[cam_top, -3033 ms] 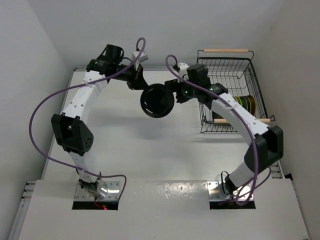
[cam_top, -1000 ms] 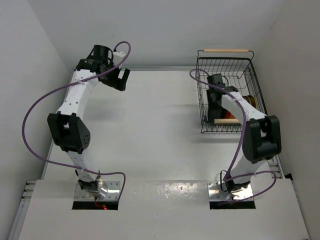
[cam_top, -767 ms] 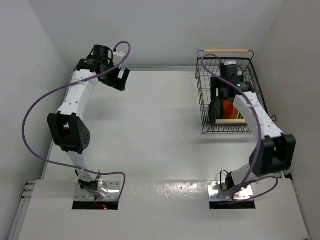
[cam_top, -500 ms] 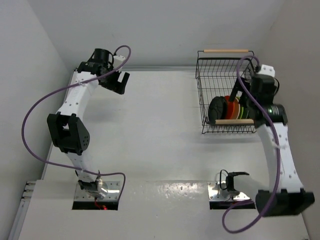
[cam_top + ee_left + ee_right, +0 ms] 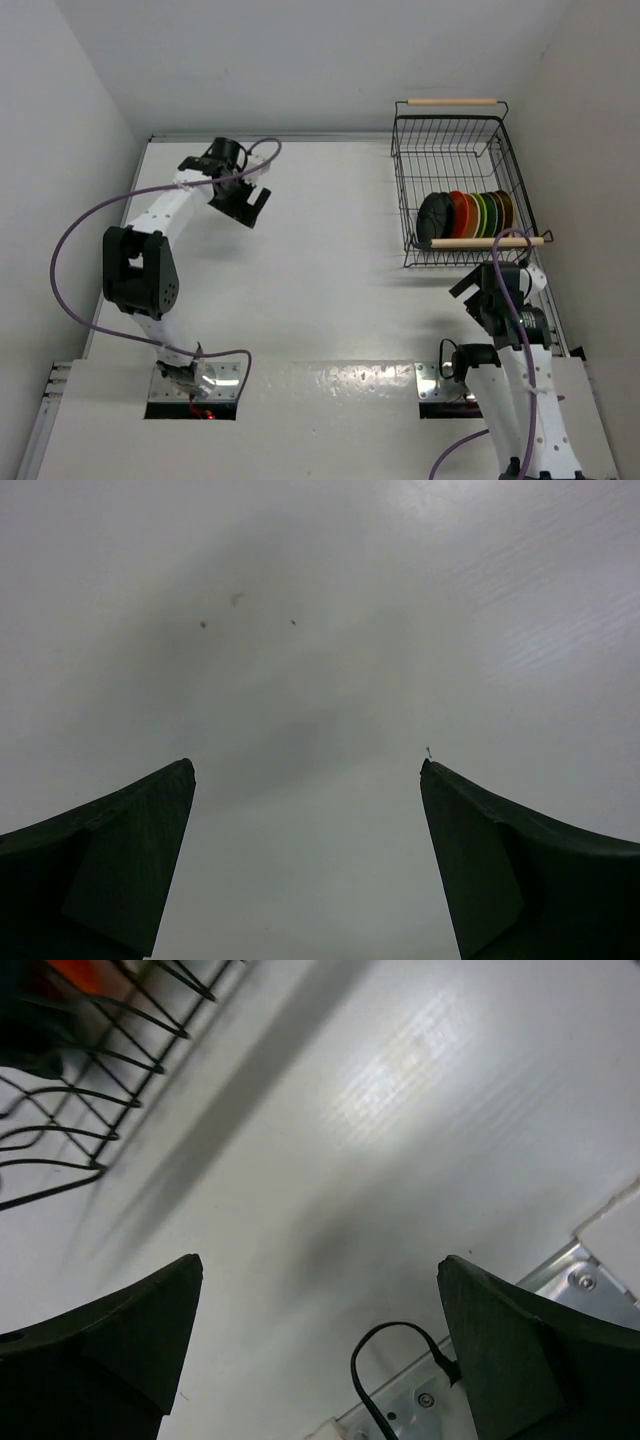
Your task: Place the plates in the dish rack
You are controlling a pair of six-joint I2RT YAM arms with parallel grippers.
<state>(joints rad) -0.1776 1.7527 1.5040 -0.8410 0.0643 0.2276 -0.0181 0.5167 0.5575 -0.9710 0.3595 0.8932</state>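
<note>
The dish rack (image 5: 455, 150) sits in the far right corner of the tabletop (image 5: 330, 270), its long right side running close along the right edge and its two wooden handles, the far handle (image 5: 452, 101) and the near handle (image 5: 487, 242), crossing its short ends. The plates (image 5: 470, 212) stand on edge in a tight row across the rack's near end, just behind the near handle: a black plate (image 5: 432, 220) at the left end, an orange-red plate (image 5: 458, 211) next to it, then green and darker ones toward the right wall. The far half of the rack shows only bare wire. The right pincer (image 5: 320, 1258) hangs over the tabletop just in front of the rack's near end, close to the right edge, jaws spread wide with nothing between them. In its wrist view the rack's wire corner (image 5: 90, 1110) lies at the upper left, and a thin black cable (image 5: 385, 1360) lies at the lower right by the tabletop's near edge. The left pincer (image 5: 306, 763) is toward the far left corner, also wide and holding nothing, with only plain white surface and its own soft shadow below. Between it and the rack runs a broad stretch of white tabletop, from the far edge to the near edge.
</note>
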